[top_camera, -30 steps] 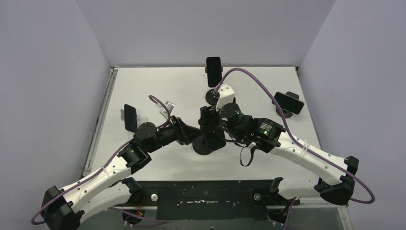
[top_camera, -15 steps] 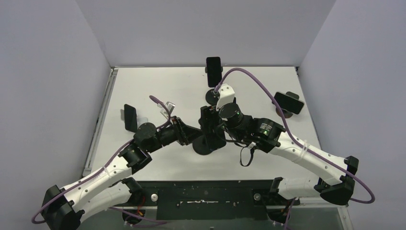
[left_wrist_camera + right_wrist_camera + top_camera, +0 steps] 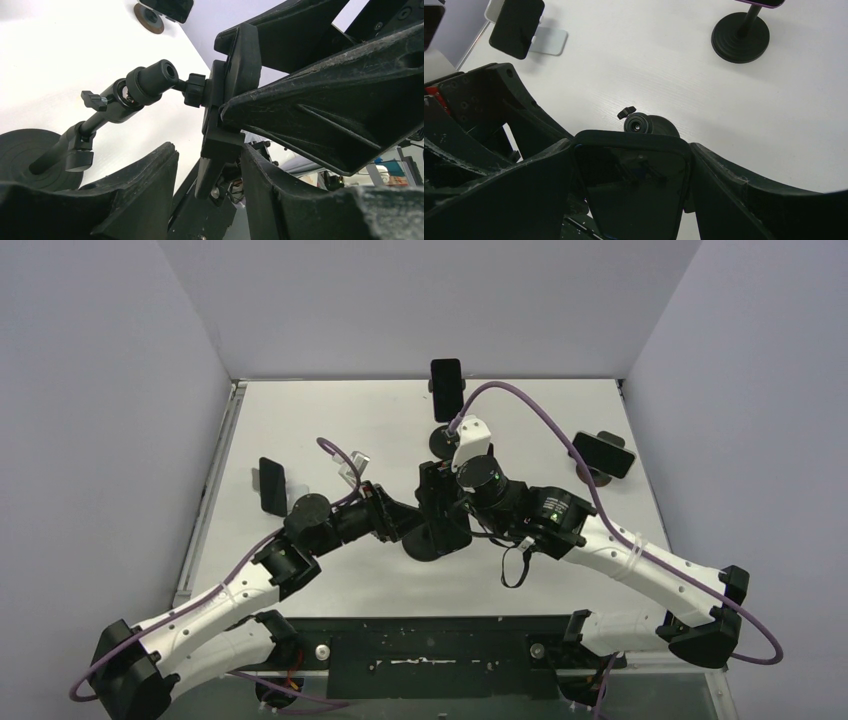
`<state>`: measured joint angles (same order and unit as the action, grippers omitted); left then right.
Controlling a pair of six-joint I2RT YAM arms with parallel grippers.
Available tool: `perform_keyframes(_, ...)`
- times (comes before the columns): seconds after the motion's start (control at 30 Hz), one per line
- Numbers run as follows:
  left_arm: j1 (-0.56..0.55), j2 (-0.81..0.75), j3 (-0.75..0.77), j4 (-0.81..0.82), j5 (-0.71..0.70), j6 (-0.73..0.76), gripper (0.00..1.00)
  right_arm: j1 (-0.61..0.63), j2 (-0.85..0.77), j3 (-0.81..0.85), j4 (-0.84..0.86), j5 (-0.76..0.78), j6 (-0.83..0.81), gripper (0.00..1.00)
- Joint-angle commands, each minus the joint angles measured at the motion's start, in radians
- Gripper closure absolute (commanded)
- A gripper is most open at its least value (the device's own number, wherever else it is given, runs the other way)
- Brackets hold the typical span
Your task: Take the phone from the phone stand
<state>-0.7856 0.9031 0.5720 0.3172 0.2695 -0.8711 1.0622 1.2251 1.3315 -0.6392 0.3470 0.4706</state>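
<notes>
A black phone [image 3: 446, 508] sits in the clamp of a black stand with a round base [image 3: 420, 546] at the table's middle. My right gripper [image 3: 447, 498] is shut on the phone. In the right wrist view its fingers [image 3: 539, 185] press both long edges of the phone [image 3: 634, 192], with the stand's ball joint [image 3: 638, 123] behind. My left gripper [image 3: 412, 524] is open and straddles the clamp's lower bracket [image 3: 216, 155]. One left finger [image 3: 280, 195] touches the bracket and the other [image 3: 130, 195] stands apart. The stand's stem [image 3: 100, 117] and base [image 3: 20, 155] lie left.
Another phone on a black stand [image 3: 447, 386] stands at the back centre, one [image 3: 603, 454] at the right, and one on a white stand [image 3: 271, 485] at the left. Walls close in the left, back and right sides of the table.
My left arm has edged slightly right toward the stand. The right arm, the phone and the stand have not visibly moved.
</notes>
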Motion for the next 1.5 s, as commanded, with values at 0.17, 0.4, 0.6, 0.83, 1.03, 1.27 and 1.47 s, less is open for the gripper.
perform_keyframes(0.17,0.004,0.008,0.036,0.045,0.011,0.008,0.81,0.002,0.008,0.043,-0.004,0.018,0.005,0.46)
perform_keyframes(0.4,0.003,0.008,0.033,0.07,0.004,-0.011,0.99,0.003,0.004,0.04,-0.016,0.03,0.015,0.19)
perform_keyframes(0.6,0.003,0.022,0.049,0.077,-0.002,-0.022,1.0,0.028,0.011,0.052,-0.041,0.064,0.009,0.04)
perform_keyframes(0.83,0.002,0.024,0.044,0.08,-0.012,-0.03,1.0,0.075,0.03,0.077,-0.058,0.14,0.003,0.06)
perform_keyframes(1.03,0.003,0.014,0.029,0.085,-0.016,-0.035,1.0,0.076,0.025,0.073,-0.051,0.155,0.002,0.12)
perform_keyframes(1.27,0.002,0.005,0.014,0.078,-0.019,-0.035,1.0,0.076,0.009,0.042,-0.032,0.144,0.01,0.3)
perform_keyframes(1.47,0.003,-0.003,0.002,0.072,-0.023,-0.032,0.94,0.077,0.003,0.03,-0.014,0.139,0.018,0.43)
